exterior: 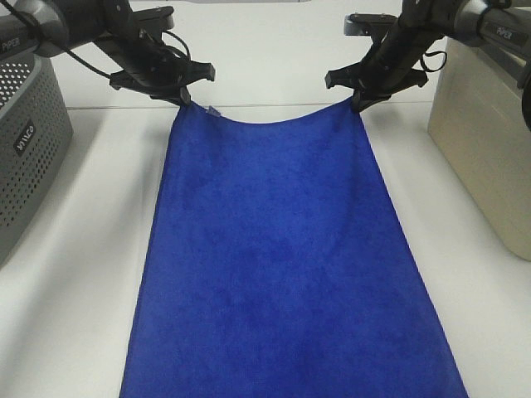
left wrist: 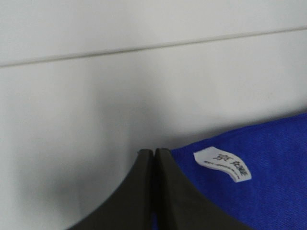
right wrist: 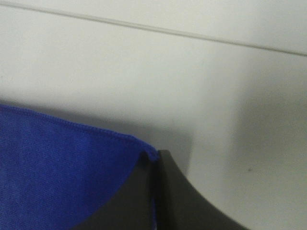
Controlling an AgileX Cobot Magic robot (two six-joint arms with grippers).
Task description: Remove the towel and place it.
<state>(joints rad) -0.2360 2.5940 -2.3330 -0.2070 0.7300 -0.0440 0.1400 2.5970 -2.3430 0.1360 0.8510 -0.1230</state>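
The royal-blue towel [exterior: 282, 257] lies spread lengthwise down the middle of the white table, running off the near edge of the exterior view. My left gripper [exterior: 184, 98] is shut on its far left corner, beside the small white tag [left wrist: 223, 164]. My right gripper [exterior: 358, 101] is shut on the far right corner. Both far corners are lifted slightly, and the edge between them sags. In the left wrist view the black fingers [left wrist: 144, 191] pinch the towel [left wrist: 259, 182]. In the right wrist view the fingers [right wrist: 168, 196] clamp the hemmed corner of the towel [right wrist: 57, 167].
A grey perforated basket [exterior: 25, 149] stands at the left edge of the table. A beige bin [exterior: 485, 141] stands at the right edge. The bare white table [exterior: 91, 274] shows on both sides of the towel.
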